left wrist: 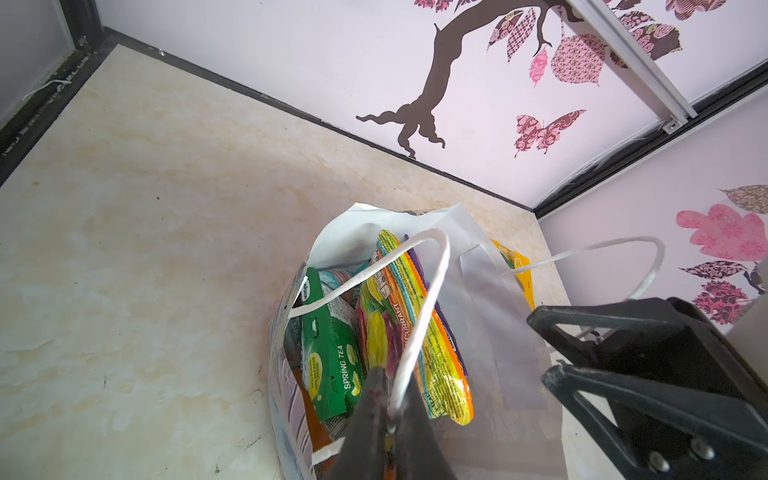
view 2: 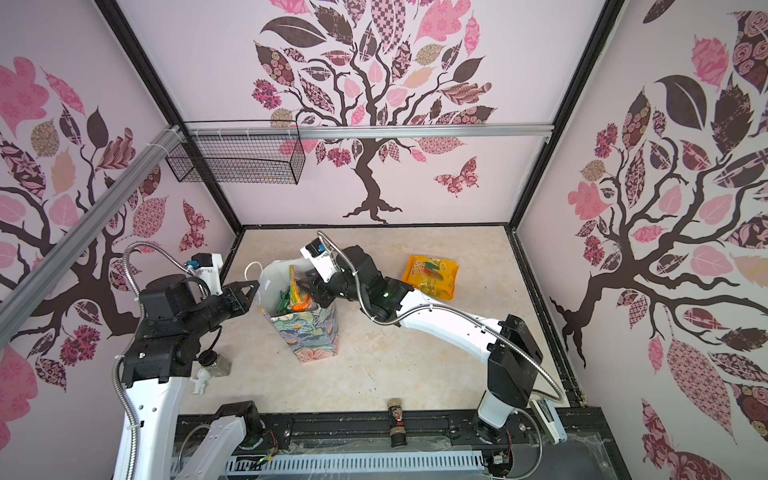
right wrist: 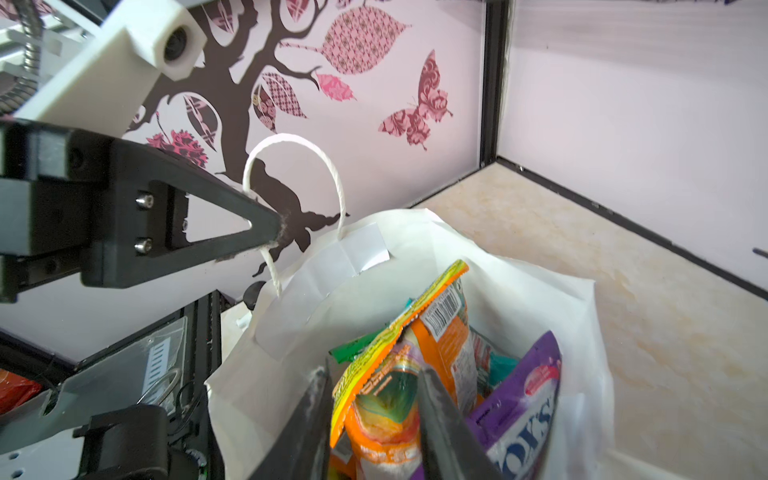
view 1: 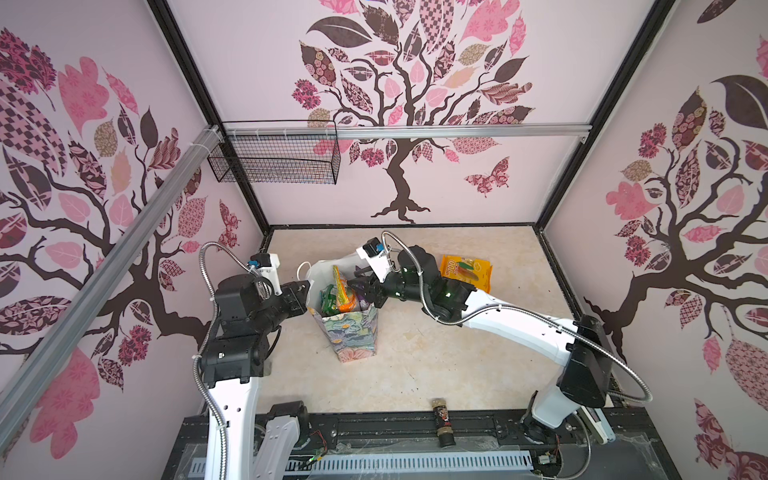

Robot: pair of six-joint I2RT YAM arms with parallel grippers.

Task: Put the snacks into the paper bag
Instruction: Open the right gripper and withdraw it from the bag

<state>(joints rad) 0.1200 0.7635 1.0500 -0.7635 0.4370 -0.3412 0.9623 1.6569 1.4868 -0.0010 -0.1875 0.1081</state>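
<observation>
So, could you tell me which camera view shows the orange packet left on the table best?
The top views: both show the orange packet whole, flat on the table. The left wrist view catches only a sliver behind the bag. The right wrist view misses it.

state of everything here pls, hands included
paper bag, upright, mouth open, snacks inside
orange packet, flat on the table, outside the bag
left hand, shut on the bag's cord handle
right hand, open, astride a yellow-edged packet in the bag
bottle, lying on its side
</observation>
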